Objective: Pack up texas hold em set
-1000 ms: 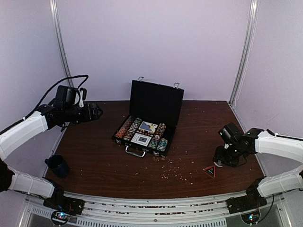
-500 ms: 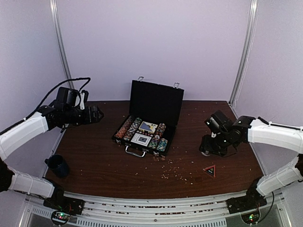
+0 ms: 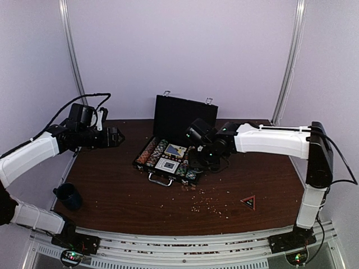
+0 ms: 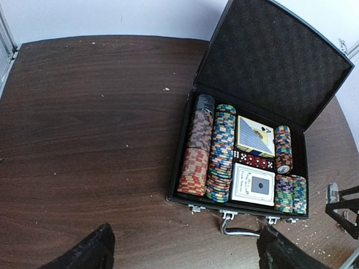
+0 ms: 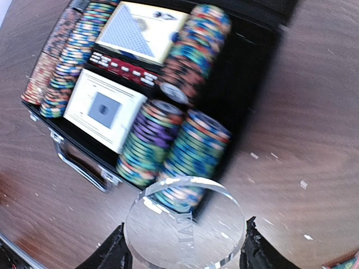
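The right gripper (image 5: 183,251) pinched a clear round button (image 5: 185,221) by its rim, a smooth, glassy disc with faint lettering, just above the near right corner of the case (image 4: 269,61). Beyond it lay ribbed, striped chip rows (image 5: 193,148), two flat card boxes (image 5: 104,109) and a line of red dice (image 5: 123,67).

Seating the button well probably meant lowering it level into the gap between the right-hand chip rows. Opening too early could let the slick disc skid off the rounded chips. The foam-lined lid (image 3: 185,119) stood upright, so the approach had to stay in front of it.

The black case sat mid-table toward the far edge of the dark wood-grain table (image 3: 123,190). The left gripper (image 4: 185,259) hung spread and empty over the left side.
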Tool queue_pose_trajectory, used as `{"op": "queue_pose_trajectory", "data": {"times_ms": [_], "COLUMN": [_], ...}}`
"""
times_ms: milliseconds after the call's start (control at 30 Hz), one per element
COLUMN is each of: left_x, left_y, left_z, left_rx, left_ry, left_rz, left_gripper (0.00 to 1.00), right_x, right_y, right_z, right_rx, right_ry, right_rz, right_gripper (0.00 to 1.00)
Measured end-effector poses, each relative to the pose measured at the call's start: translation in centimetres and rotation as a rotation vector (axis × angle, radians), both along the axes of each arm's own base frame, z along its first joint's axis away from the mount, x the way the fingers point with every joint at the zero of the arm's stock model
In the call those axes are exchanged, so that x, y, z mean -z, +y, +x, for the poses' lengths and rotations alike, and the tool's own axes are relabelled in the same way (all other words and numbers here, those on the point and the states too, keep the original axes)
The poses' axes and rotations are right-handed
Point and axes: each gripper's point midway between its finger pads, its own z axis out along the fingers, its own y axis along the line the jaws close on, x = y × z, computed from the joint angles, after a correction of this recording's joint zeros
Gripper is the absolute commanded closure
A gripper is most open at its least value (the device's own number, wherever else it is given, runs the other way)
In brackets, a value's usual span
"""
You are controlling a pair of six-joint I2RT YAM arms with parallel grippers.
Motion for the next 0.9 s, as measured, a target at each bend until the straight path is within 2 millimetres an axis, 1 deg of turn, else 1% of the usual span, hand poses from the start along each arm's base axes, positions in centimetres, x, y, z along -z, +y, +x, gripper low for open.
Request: {"op": "queue_pose_trajectory", "data": {"times_ms": [100, 200, 367, 533, 700, 800, 900], "left_x": [0.1, 0.2, 0.1, 0.0, 0.1, 0.1, 0.1], "left_y": [0.3, 0.8, 1.5, 1.8, 2.0, 2.0, 2.0], "left_z": [0.0, 0.0, -0.4, -0.5, -0.5, -0.5, -0.5], "left_rx": [-0.004, -0.013, -0.028, -0.040, -0.048, -0.048, -0.048], "left_ry": [-0.005, -0.008, -0.011, -0.017, -0.018, -0.018, -0.017], "left_rz": [0.021, 0.055, 0.083, 0.088, 0.096, 0.096, 0.095], "left_gripper": [0.09, 0.09, 0.09, 0.09, 0.09, 0.09, 0.09], "right_x": [0.5, 1.1, 2.0, 2.4, 3.9, 5.4, 6.6], "right_y": [2.6, 4.6, 7.0, 9.3, 11.0, 11.2, 11.2], "right_z": [1.4, 2.7, 3.8, 5.2, 5.9, 5.8, 5.7], "right_rx": [-0.041, -0.072, -0.117, -0.151, -0.180, -0.186, -0.189], "right_ry": [-0.011, -0.018, -0.019, -0.034, -0.021, 0.004, 0.017], "right_rz": [-0.016, -0.026, -0.025, -0.010, -0.003, -0.016, -0.029], "right_gripper": [0.46, 0.46, 0.46, 0.45, 0.45, 0.43, 0.41]}}
